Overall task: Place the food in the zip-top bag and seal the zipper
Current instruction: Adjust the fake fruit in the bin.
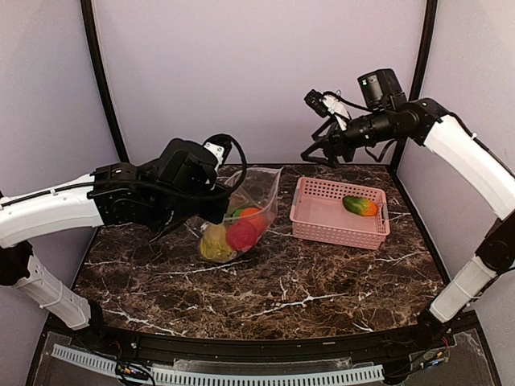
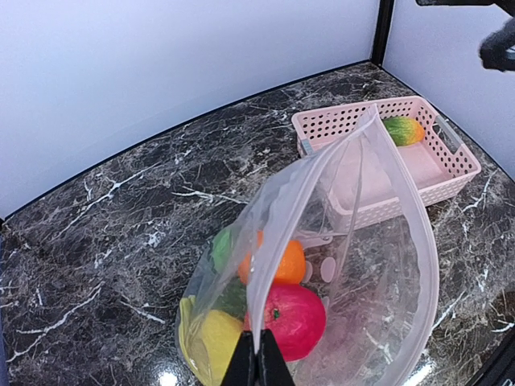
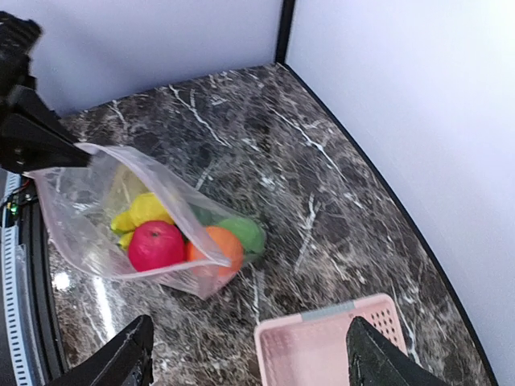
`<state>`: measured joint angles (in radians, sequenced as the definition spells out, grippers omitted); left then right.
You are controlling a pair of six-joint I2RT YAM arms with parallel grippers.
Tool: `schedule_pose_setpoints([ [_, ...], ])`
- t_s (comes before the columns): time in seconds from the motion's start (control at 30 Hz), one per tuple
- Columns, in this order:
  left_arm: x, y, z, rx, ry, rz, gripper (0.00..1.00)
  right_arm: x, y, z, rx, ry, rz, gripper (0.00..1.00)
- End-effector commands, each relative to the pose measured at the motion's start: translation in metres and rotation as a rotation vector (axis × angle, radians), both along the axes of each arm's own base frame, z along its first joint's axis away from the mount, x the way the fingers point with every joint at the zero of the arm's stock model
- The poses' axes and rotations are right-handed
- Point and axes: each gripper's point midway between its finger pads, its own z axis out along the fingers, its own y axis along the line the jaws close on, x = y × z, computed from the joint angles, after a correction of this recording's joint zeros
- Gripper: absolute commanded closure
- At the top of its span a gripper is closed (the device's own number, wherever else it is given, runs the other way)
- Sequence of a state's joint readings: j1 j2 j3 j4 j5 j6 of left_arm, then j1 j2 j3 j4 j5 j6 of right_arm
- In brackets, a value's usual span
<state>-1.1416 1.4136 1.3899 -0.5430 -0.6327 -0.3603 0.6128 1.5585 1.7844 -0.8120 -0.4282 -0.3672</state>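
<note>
The clear zip-top bag (image 1: 256, 205) stands open on the table, left of centre. Inside lie a red round fruit (image 1: 242, 235), an orange (image 1: 251, 214), yellow pieces (image 1: 216, 243) and a green piece (image 2: 221, 248). My left gripper (image 2: 257, 362) is shut on the bag's whitish-pink zipper strip (image 2: 294, 241) and holds that edge up. The bag also shows in the right wrist view (image 3: 137, 221). A green-orange mango-like piece (image 1: 360, 206) lies in the pink basket. My right gripper (image 1: 320, 153) is open and empty, high above the basket's far left corner.
The pink slotted basket (image 1: 322, 221) stands right of the bag, close to it, and shows in the left wrist view (image 2: 451, 173) and the right wrist view (image 3: 322, 350). Black frame posts stand at the back corners. Walls enclose the dark marble table (image 1: 265, 285).
</note>
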Motion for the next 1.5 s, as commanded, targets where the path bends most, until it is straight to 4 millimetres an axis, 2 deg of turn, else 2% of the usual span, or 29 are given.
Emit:
schedule_pose_setpoints([
  [0.0,-0.007,-0.002,0.009,-0.055,-0.018,-0.065,0.99,0.028,-0.035,-0.023,-0.030,-0.005,-0.092,0.21],
  [0.17,-0.008,-0.004,0.009,-0.041,-0.015,-0.083,0.99,0.060,-0.077,-0.056,-0.064,0.052,-0.195,0.23],
  [0.4,-0.010,-0.002,0.007,-0.044,-0.010,-0.089,0.99,0.093,-0.124,-0.126,-0.239,0.109,-0.276,0.29],
  [0.6,-0.013,-0.005,0.000,-0.043,0.010,-0.109,0.99,0.108,-0.151,-0.172,-0.417,0.100,-0.285,0.33],
  [0.87,-0.014,-0.006,-0.005,-0.030,0.015,-0.115,0.99,0.115,-0.176,-0.230,-0.627,0.135,-0.282,0.37],
  [1.0,-0.014,-0.006,-0.010,-0.031,0.024,-0.118,0.99,0.124,-0.185,-0.245,-0.689,0.141,-0.309,0.37],
  [1.47,-0.018,-0.003,-0.012,-0.042,0.029,-0.124,0.99,0.154,-0.204,-0.273,-0.810,0.137,-0.399,0.38],
])
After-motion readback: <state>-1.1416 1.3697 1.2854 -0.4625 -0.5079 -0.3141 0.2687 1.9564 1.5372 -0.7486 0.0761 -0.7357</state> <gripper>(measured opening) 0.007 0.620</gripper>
